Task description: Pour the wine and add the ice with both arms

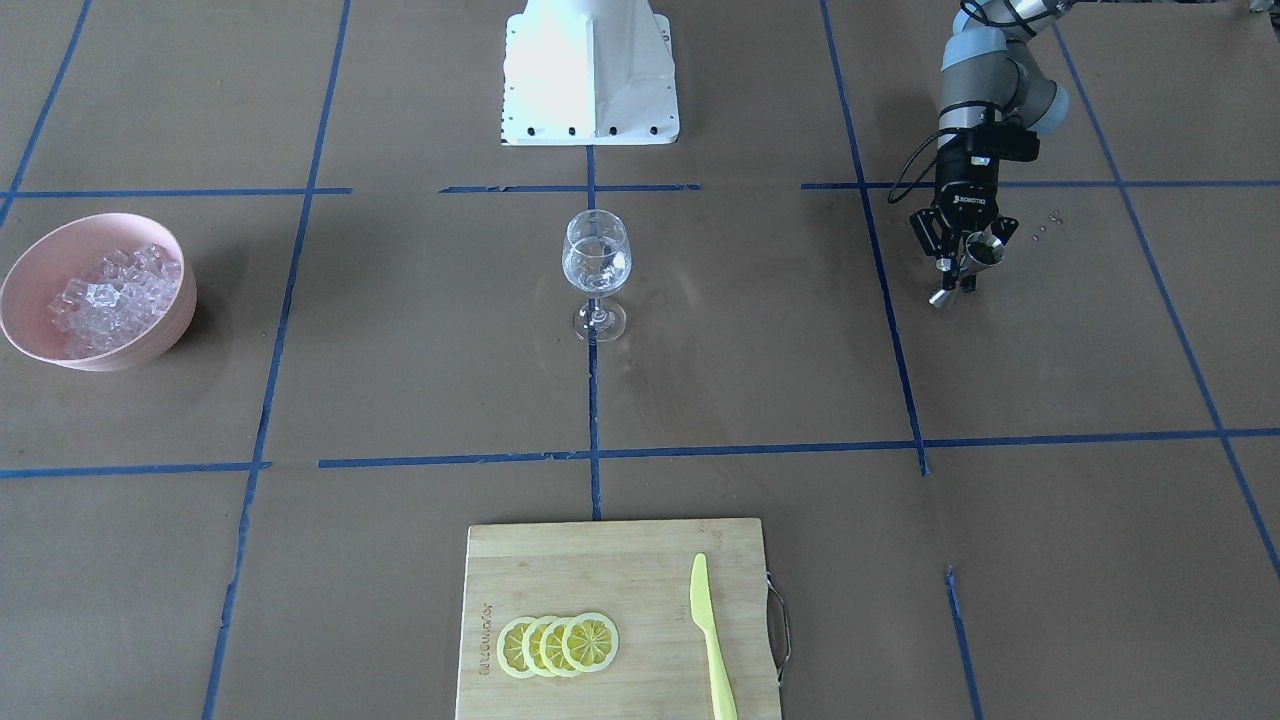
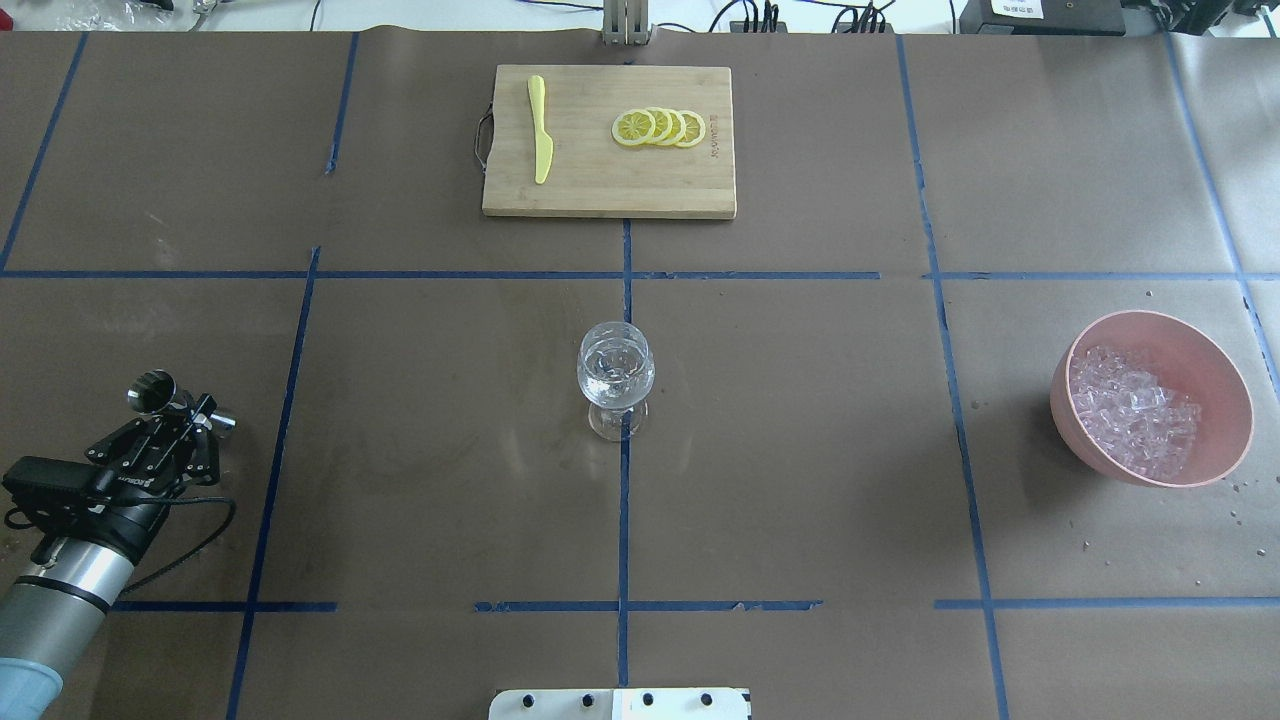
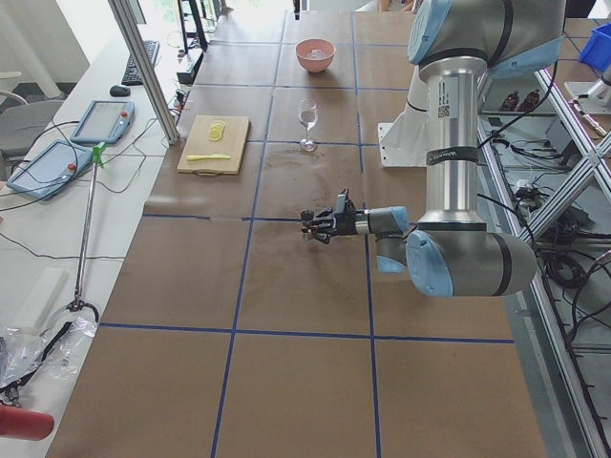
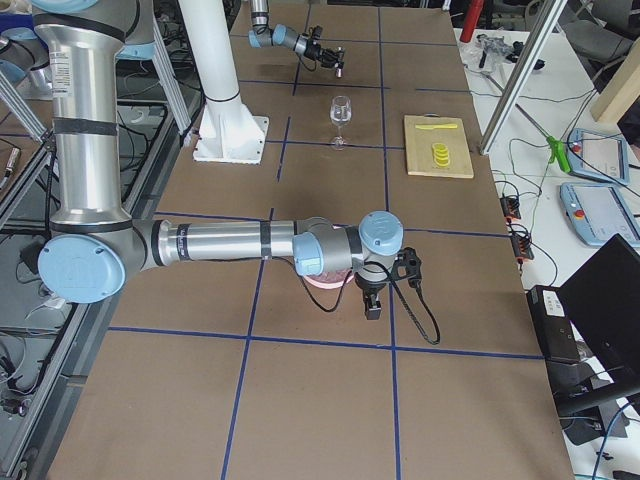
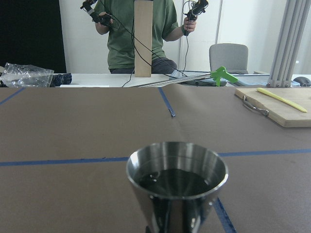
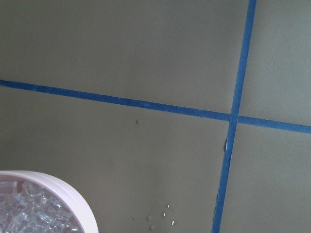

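Observation:
My left gripper (image 1: 962,264) is shut on a steel jigger (image 1: 985,251) and holds it tilted just above the table. It also shows at the left of the overhead view (image 2: 190,415). The left wrist view shows the jigger's cup (image 5: 177,180) from close up, dark inside. The stemmed glass (image 1: 597,262) stands mid-table with a little clear wine in it. Ice cubes (image 1: 108,296) are heaped in a pink bowl (image 1: 172,322). My right gripper (image 4: 372,304) hangs beside that bowl (image 4: 325,279). I cannot tell whether it is open or shut.
A wooden board (image 2: 590,190) with lemon slices (image 2: 660,127) and a yellow knife (image 2: 540,130) lies at the far side. The white pedestal (image 1: 590,75) stands behind the glass. Water drops (image 6: 163,216) dot the paper by the bowl.

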